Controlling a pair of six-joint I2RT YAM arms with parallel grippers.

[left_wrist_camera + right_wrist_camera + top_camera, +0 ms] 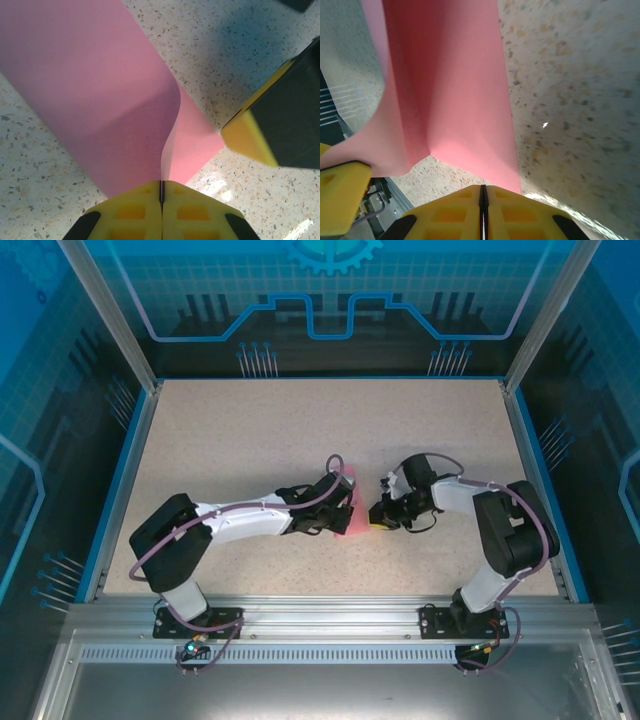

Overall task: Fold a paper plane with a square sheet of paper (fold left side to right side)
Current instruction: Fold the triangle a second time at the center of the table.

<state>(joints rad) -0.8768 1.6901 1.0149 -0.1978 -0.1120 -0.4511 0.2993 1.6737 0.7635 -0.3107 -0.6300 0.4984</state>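
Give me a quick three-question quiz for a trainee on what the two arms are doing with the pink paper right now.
1. True or false: the left hand is shut on an edge of the pink sheet.
2. How does the pink sheet lie? A: fully flat. B: one side lifted and curling over. C: crumpled into a ball.
3. Fill in: in the top view, the pink sheet lies ___ the left hand and the right hand.
Key: 1 true; 2 B; 3 between.
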